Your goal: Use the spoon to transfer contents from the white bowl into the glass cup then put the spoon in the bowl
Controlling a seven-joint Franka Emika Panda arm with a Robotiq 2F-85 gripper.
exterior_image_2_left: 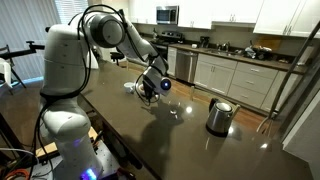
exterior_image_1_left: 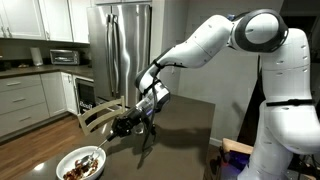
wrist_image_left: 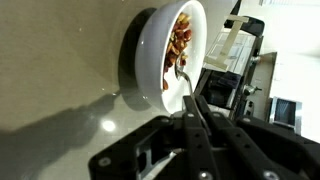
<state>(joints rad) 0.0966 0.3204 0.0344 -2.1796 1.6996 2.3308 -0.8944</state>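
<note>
Gripping the thin handle of the spoon (wrist_image_left: 189,96), the jaws are closed tight on it in the wrist view, and the handle runs straight out from between them. The spoon's far end reaches over the rim of the white bowl (wrist_image_left: 150,52), at the edge of the brown lumpy contents (wrist_image_left: 181,42); whether it touches them cannot be told. The bowl stands on the dark, glossy desk (wrist_image_left: 60,95). In an exterior view the bowl (exterior_image_1_left: 64,160) sits near the desk's front corner, with the white arm (exterior_image_1_left: 200,45) stretched low toward it. Farther along the desk, well apart from the bowl, stands a steel kettle (exterior_image_2_left: 219,116). Behind is a steel fridge (exterior_image_1_left: 125,45).
</note>
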